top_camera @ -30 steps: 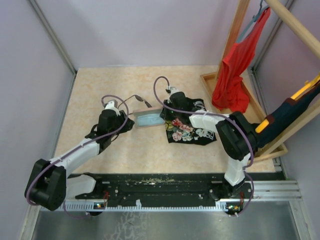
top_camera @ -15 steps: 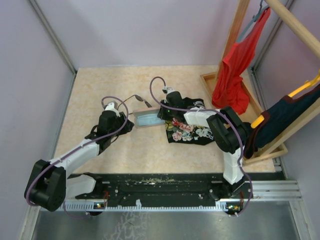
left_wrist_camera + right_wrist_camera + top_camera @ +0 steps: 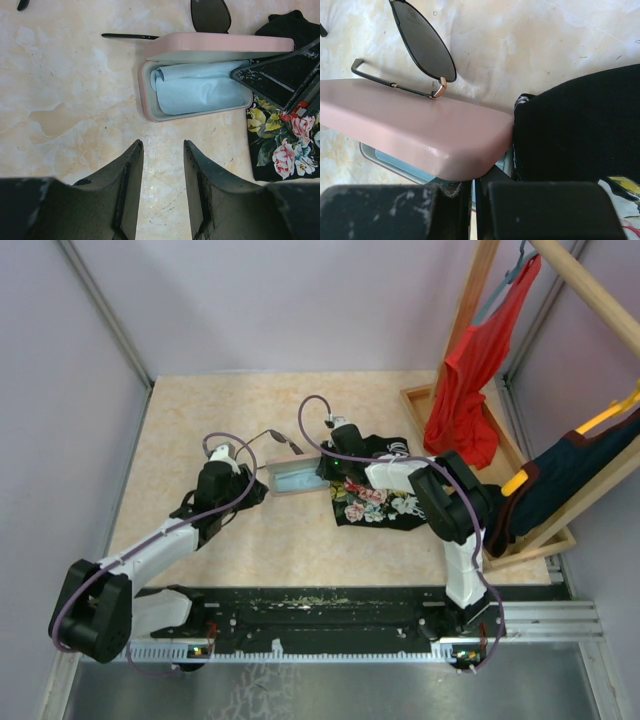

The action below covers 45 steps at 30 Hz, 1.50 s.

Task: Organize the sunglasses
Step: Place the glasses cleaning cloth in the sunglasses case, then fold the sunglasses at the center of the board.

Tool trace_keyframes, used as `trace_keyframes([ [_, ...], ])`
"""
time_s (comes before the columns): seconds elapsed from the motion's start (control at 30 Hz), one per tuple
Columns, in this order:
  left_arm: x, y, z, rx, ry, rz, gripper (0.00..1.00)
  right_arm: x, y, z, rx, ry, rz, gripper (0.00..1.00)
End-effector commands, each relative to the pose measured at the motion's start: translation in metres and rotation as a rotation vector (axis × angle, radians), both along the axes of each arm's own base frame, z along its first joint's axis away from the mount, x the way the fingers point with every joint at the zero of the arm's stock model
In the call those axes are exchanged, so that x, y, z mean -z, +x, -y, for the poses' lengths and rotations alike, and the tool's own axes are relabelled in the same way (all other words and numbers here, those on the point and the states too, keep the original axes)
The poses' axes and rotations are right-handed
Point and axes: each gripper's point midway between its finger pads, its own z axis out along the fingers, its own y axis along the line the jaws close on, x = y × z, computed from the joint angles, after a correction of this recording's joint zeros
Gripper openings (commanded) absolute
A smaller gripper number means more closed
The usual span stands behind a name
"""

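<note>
The sunglasses [image 3: 272, 438] lie unfolded on the table just behind the open pink case [image 3: 296, 478], one dark lens [image 3: 210, 14] and a slim arm [image 3: 129, 36] showing past the raised lid [image 3: 220, 44]. A light-blue cloth [image 3: 200, 90] fills the case. My left gripper [image 3: 162, 145] stands open over bare table left of the case, holding nothing. My right gripper [image 3: 473, 182] is shut, its fingers [image 3: 270, 80] pushed into the case's right end under the lid [image 3: 415, 135], tips at the cloth. Whether they pinch the cloth is hidden.
A black floral fabric [image 3: 380, 495] lies right of the case, under my right arm. A wooden rack [image 3: 470, 310] with a red garment [image 3: 465, 380] stands at the back right, and a dark garment [image 3: 570, 475] hangs beside it. Purple walls close in the table.
My right gripper has moved down a little at the case's right end and closed a little further. The left arm, case and sunglasses have not moved.
</note>
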Motion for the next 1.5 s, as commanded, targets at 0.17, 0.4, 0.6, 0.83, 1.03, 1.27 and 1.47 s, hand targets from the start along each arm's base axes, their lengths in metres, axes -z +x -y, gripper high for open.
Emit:
trace_keyframes([
  [0.17,-0.010,0.000,-0.004,-0.012,-0.005,0.013,0.45,-0.052,0.011,-0.022,-0.051,0.122,0.134,0.10],
  [0.4,-0.021,-0.002,-0.020,-0.093,0.023,0.028,0.53,-0.089,-0.018,-0.010,-0.078,0.183,0.175,0.21],
  [0.6,-0.055,0.017,-0.037,-0.166,0.100,0.111,0.64,-0.110,-0.058,0.012,-0.095,0.201,0.185,0.26],
  [0.83,-0.099,0.068,-0.048,-0.177,0.250,0.215,0.69,-0.115,-0.105,0.047,-0.093,0.175,0.153,0.29],
  [1.03,-0.096,0.122,-0.053,-0.089,0.365,0.208,0.64,-0.119,-0.140,0.070,-0.096,0.174,0.141,0.29],
  [1.27,-0.080,0.153,-0.061,-0.015,0.360,0.271,0.64,-0.114,-0.159,0.089,-0.080,0.150,0.138,0.30],
  [1.47,-0.056,0.168,-0.059,0.066,0.327,0.267,0.66,-0.111,-0.163,0.090,-0.091,0.148,0.134,0.31],
])
